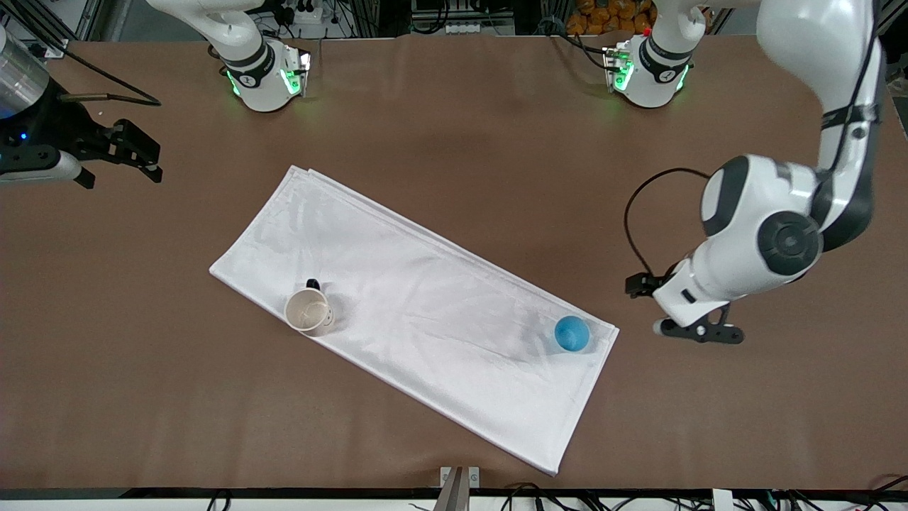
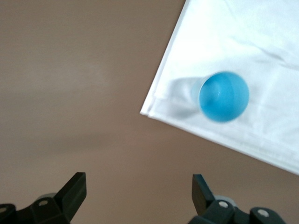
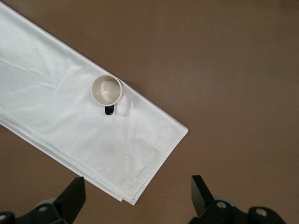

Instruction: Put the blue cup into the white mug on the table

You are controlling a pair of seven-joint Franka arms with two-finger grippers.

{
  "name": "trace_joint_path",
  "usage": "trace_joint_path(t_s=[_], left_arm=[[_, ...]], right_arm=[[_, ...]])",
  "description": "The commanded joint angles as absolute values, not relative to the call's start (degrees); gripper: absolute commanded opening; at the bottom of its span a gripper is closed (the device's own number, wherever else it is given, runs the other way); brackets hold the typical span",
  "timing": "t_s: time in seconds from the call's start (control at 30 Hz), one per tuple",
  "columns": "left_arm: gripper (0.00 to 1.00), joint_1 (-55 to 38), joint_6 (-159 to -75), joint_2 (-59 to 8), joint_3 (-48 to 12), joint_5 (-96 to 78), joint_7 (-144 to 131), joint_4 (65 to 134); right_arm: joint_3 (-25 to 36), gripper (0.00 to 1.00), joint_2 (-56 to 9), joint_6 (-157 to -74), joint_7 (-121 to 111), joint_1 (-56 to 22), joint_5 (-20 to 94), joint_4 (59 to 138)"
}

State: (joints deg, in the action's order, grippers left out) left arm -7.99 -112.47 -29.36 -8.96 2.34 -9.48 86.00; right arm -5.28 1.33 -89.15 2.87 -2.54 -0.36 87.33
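Both sets of jaws stand spread wide with nothing between them. The right gripper point(image 1: 138, 152), black and angular, hangs over bare tabletop point(image 1: 454, 128) at the right arm's end, well apart from the cloth; its arm is cut off by the edge of the front view, so only the wrist and a glossy silver-grey cylinder of the housing show. In the right wrist view only the tips of that gripper point(image 3: 138, 193) enter the picture, two blunt black wedges.

The tabletop is a plain matte brown sheet, smooth, with a faint darker patch near its middle. On it lies a white cloth point(image 1: 425, 284), a long folded rectangle set on a slant, slightly shiny, softly creased, with a doubled edge showing at the corner toward the robots' bases.

The white mug point(image 1: 308, 311) stands upright on the cloth near its long edge toward the front camera, at the right arm's end: a cream cylinder with a pale, faintly stained inside and a small black handle, mostly hidden in the front view by the mug's body.

The blue cup point(image 1: 572, 333) stands upright on the cloth's corner at the left arm's end, well apart from the mug: bright sky-blue smooth plastic, round-mouthed, tapered. Seen from above, its wall barely shows.

The left gripper point(image 1: 699, 332) hangs well above bare tabletop just beside that corner, near the cup; the white rounded wrist hides most of it. The left wrist view is somewhat blurred, with the gripper point(image 2: 140, 191) cut off
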Motion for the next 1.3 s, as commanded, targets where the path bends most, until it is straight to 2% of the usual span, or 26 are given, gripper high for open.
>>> trace_joint_path(t_s=[0.0,0.57,1.13,1.27], left_arm=[[1.00,-9.4,-117.9,-32.9,-8.9,1.3,-15.2,84.2],[1.00,-12.3,-134.9,-41.0,-9.0,1.2,-27.4,84.1],[1.00,-13.1,-136.2,-43.8,-8.9,1.9,-26.7,84.6],[0.52,-13.0,-136.2,-43.5,-8.9,1.2,-27.9,84.6]], right_arm=[[-4.4,1.00,1.2,-88.6,2.3,-3.3,0.2,86.8],[-4.5,1.00,1.2,-89.2,2.3,-3.4,0.3,89.3],[-5.0,1.00,0.7,-96.6,3.2,-4.7,0.3,99.1],[-5.1,1.00,0.5,-99.7,3.4,-4.8,0.3,102.3]])
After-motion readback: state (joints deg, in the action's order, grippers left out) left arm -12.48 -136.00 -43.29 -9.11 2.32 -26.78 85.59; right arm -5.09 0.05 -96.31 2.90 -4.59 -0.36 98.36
